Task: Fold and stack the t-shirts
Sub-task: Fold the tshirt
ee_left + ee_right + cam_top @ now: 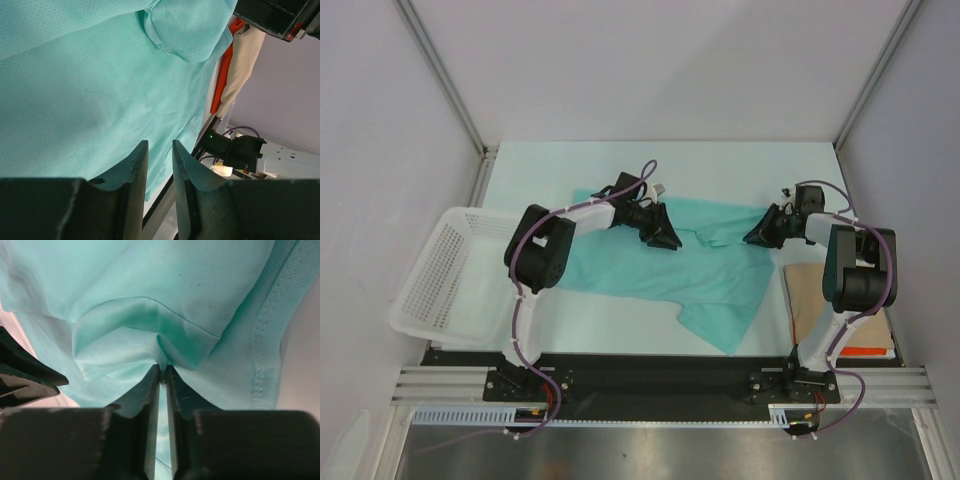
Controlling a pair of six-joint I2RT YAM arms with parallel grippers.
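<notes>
One teal t-shirt lies spread and rumpled across the middle of the table. It fills the left wrist view and the right wrist view. My left gripper hovers low over the shirt's upper middle. Its jaws stand narrowly apart with nothing between them. My right gripper is at the shirt's upper right edge. Its fingers are pinched together on a bunched fold of the cloth near a hem.
A white mesh basket stands at the table's left edge. A flat tan sheet lies at the right by the right arm's base, with something orange under it. White walls enclose the table on three sides.
</notes>
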